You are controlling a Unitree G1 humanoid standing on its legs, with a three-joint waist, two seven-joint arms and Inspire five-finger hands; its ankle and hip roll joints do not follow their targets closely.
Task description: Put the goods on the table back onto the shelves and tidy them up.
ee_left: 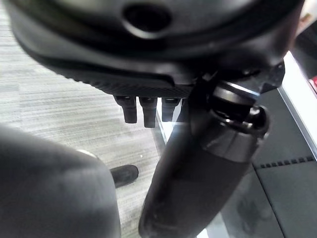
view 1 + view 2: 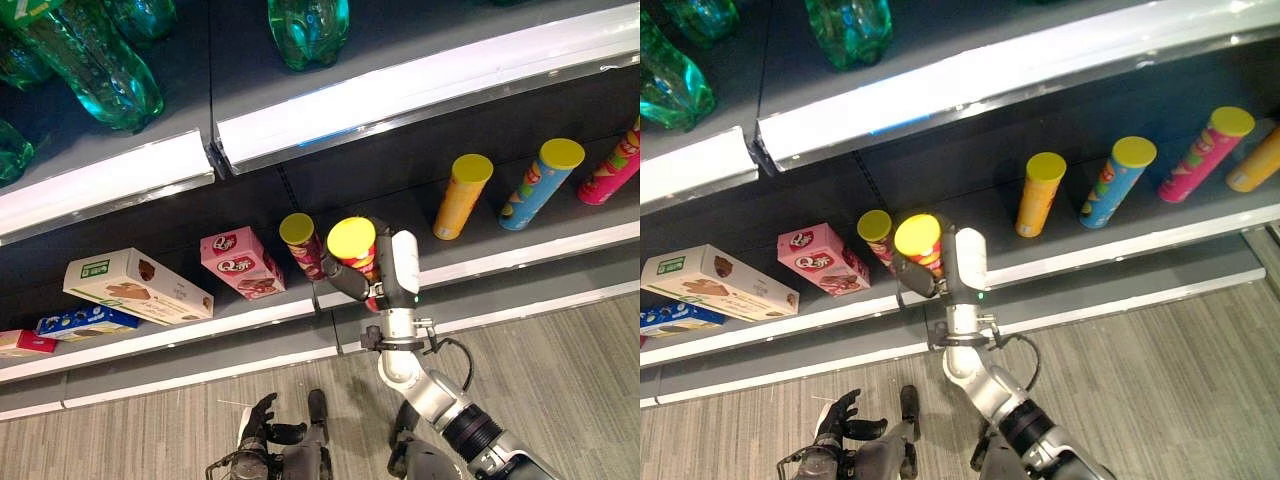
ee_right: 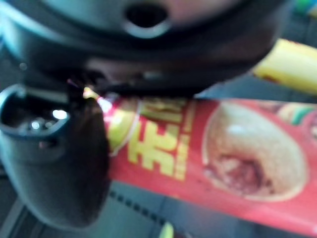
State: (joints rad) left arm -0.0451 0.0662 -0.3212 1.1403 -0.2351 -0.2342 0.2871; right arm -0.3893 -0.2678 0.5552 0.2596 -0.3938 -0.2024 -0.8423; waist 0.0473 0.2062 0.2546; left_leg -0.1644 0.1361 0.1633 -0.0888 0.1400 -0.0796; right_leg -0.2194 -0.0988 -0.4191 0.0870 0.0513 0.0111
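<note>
Clamped in the right hand (image 2: 385, 268): red chip can (image 2: 356, 250) with a yellow lid, held upright over the front edge of the lower shelf (image 2: 520, 245), dark fingers curled round its body and the white-covered back of the hand on its right side. Seen close in the right wrist view, same can (image 3: 208, 158) crossing past the thumb: red wrap, yellow lettering, a picture of a pale round chip. Just left of it on the shelf, touching or nearly so, a second red can (image 2: 300, 243), also yellow-lidded, tilted. Further left, pink snack box (image 2: 243, 263), then a large white biscuit box (image 2: 135, 287) lying at a slant, a blue box (image 2: 85, 322) and a red box (image 2: 22, 343) at the far edge. To the right on the same shelf, well apart from the held can, an orange can (image 2: 462, 196), a blue can (image 2: 541, 183) and a pink can (image 2: 612, 170), all leaning the same way; beyond the pink one in the right eye view, one more orange can (image 2: 1256, 160). Above, on the upper shelf (image 2: 420, 80), green bottles (image 2: 95, 65). Low by the grey wood-look floor (image 2: 560, 360), left hand (image 2: 262, 425) hanging with fingers loosely bent, holding nothing; in the left wrist view, fingertips (image 1: 143, 110) in a row over the floor, relaxed.
</note>
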